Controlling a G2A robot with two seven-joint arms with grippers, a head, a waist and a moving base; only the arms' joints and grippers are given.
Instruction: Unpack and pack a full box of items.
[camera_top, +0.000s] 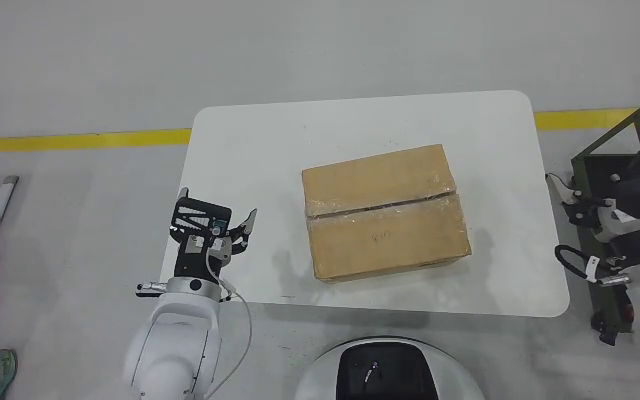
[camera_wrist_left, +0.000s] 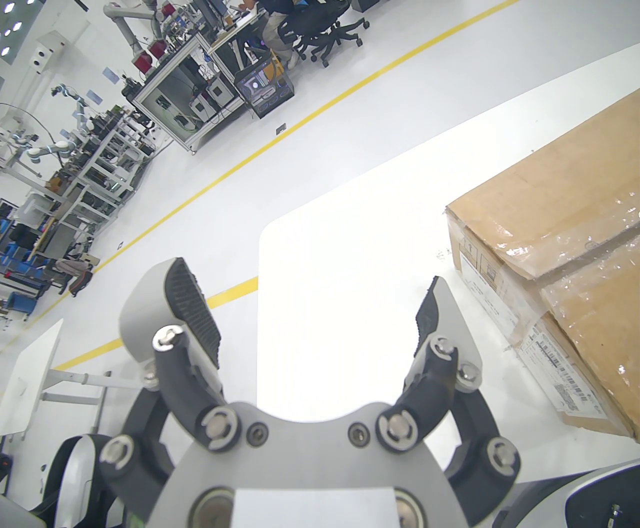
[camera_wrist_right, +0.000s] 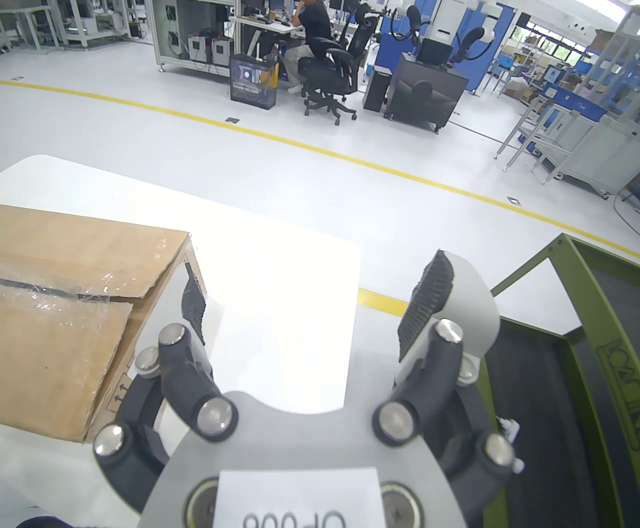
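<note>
A brown cardboard box (camera_top: 385, 210) lies on the white table (camera_top: 260, 140), right of the middle, its top flaps shut with clear tape along the seam. My left gripper (camera_top: 216, 212) hovers over the table's near left edge, well apart from the box, open and holding nothing. In the left wrist view the left gripper (camera_wrist_left: 306, 280) has bare table between its pads, with the box (camera_wrist_left: 565, 240) off to one side. My right gripper (camera_wrist_right: 315, 272) is open and empty beyond the other end of the box (camera_wrist_right: 65, 300), just past the table's right edge.
A dark green cart (camera_top: 610, 190) with black fittings stands just off the table's right edge; its frame (camera_wrist_right: 590, 300) lies close to the right gripper. Bare table surrounds the box. A yellow floor line (camera_top: 90, 140) runs behind the table.
</note>
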